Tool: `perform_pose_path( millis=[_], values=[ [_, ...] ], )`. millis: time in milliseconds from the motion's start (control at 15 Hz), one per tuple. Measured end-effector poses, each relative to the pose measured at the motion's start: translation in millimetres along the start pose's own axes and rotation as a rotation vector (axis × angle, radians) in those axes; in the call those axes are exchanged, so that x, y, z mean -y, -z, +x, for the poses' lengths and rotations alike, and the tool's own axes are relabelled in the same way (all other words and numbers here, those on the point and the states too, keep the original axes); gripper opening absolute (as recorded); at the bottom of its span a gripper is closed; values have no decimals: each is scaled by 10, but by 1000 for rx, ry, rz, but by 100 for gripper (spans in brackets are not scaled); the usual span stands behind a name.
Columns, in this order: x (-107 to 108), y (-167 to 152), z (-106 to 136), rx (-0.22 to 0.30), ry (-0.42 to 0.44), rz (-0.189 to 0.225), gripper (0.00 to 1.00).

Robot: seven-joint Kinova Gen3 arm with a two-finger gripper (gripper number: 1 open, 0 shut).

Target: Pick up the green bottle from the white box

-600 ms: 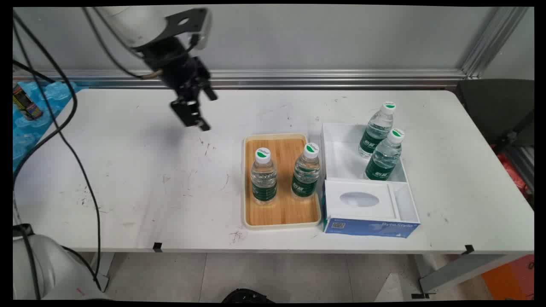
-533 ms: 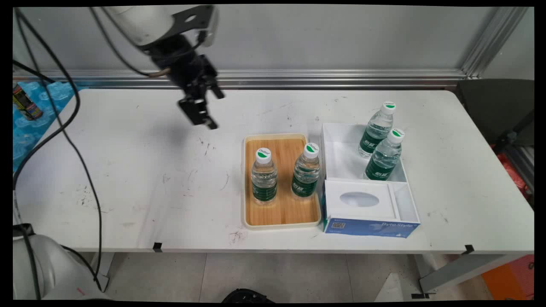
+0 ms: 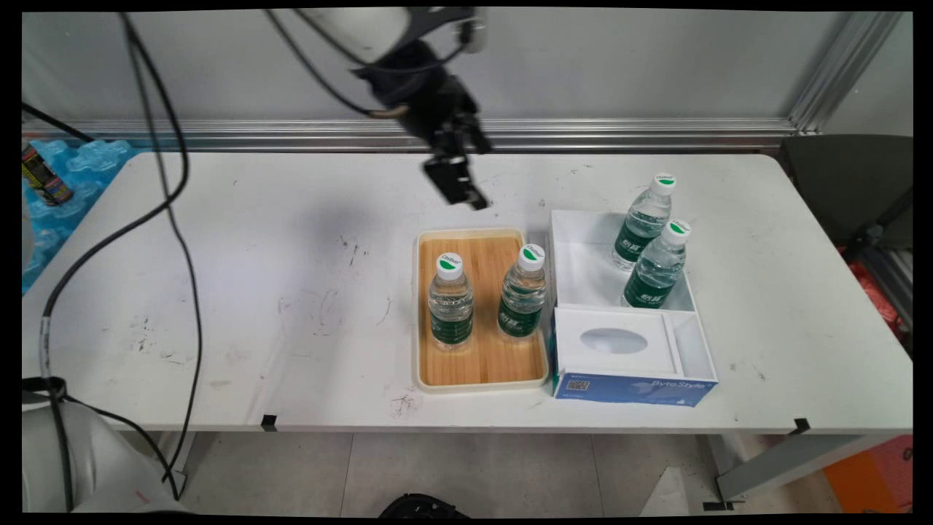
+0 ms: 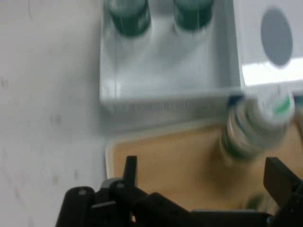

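Your gripper [image 3: 461, 186] hangs in the air above the white table [image 3: 255, 292], just beyond the far rim of the wooden tray [image 3: 481, 364], and it holds nothing. In the hand view its two fingers [image 4: 130, 171] stand wide apart, one at the lower left and the other at the lower right, with the tray's wooden floor [image 4: 170, 161] showing between them. Two water bottles stand upright on that tray, side by side and apart: the left bottle [image 3: 450, 302] with its white cap and green label, and the right bottle [image 3: 523, 295] close to the tray's right rim. You can see one of them in the hand view as a blurred bottle [image 4: 253, 125] near the right finger. Touching the tray's right side is a white open box [image 3: 583, 270], and two more bottles stand in its far right corner, the back bottle [image 3: 643, 222] and the front bottle [image 3: 657, 266], close together. In front of that box sits a blue tissue box [image 3: 630, 364] with an oval opening on top. Black cables [image 3: 175, 240] hang down from the arm on the left. At the far left edge you can see a small can [image 3: 44, 175] on a blue surface.
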Motion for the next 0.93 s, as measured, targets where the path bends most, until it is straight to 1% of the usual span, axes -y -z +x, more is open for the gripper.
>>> perform_pose_path(
  millis=[200,400,667,933],
  values=[
    [-12,-242,330,-75,-9,7,100],
    [-16,-445,530,-124,-9,11,100],
    [-30,-771,687,-175,12,12,100],
    [-116,-1168,701,-190,29,-5,100]
  ],
)
